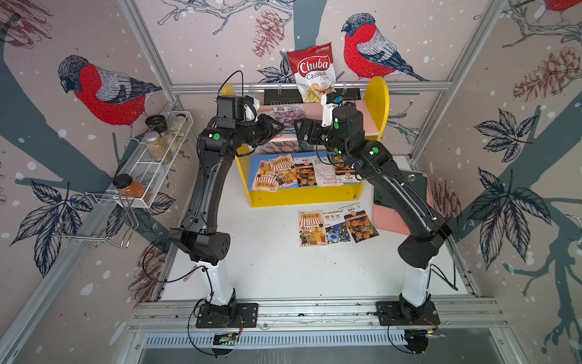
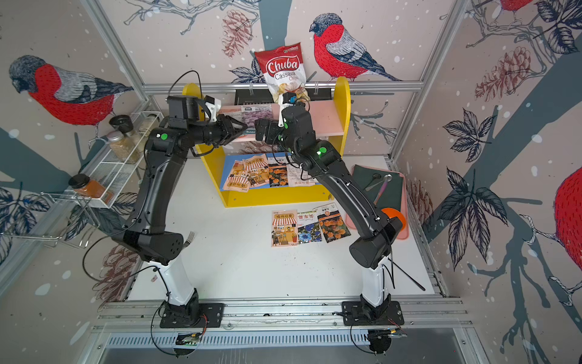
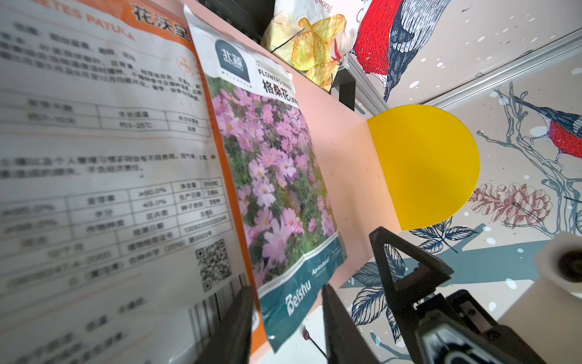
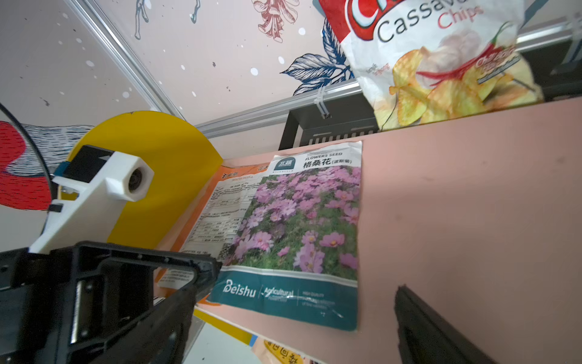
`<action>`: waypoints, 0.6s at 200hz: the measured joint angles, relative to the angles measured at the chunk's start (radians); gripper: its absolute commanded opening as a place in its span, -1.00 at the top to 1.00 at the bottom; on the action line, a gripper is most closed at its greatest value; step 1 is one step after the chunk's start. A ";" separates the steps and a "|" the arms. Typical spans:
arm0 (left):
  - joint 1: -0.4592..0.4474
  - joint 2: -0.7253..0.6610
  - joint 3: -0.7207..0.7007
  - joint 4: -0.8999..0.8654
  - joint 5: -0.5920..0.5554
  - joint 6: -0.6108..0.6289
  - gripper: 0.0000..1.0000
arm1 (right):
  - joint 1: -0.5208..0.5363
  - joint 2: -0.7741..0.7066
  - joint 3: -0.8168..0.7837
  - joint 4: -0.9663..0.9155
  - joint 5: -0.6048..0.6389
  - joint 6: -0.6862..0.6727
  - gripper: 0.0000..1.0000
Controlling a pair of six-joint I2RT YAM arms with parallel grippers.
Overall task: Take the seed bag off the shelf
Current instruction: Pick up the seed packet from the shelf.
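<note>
1. The seed bag [image 4: 302, 227] is laid flat on the pink upper board [image 4: 456, 205] of the shelf [image 1: 376, 104], teal end at the front edge, where it can be reached from outside.
2. It is overlapped onto a white-and-orange packet [image 3: 104, 157], so only 1 layer should be taken.
3. The left gripper [image 3: 286, 293] is held partway apart, the teal end between its tips; no pinch is seen.
4. The right gripper [image 1: 300, 127] is spread wide just beside the bag, probably as backup.
5. 3 packets [image 1: 337, 225] are seen on the table.
</note>
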 measured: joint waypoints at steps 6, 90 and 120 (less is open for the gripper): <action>0.000 -0.001 -0.002 0.003 0.000 0.000 0.23 | 0.001 0.000 0.003 -0.007 0.022 -0.020 -1.00; 0.000 -0.003 -0.008 0.017 0.000 0.000 0.23 | -0.005 0.034 0.010 -0.082 0.317 -0.269 -1.00; 0.000 -0.005 -0.012 0.018 0.000 0.000 0.23 | -0.011 0.036 0.009 -0.096 0.356 -0.301 -1.00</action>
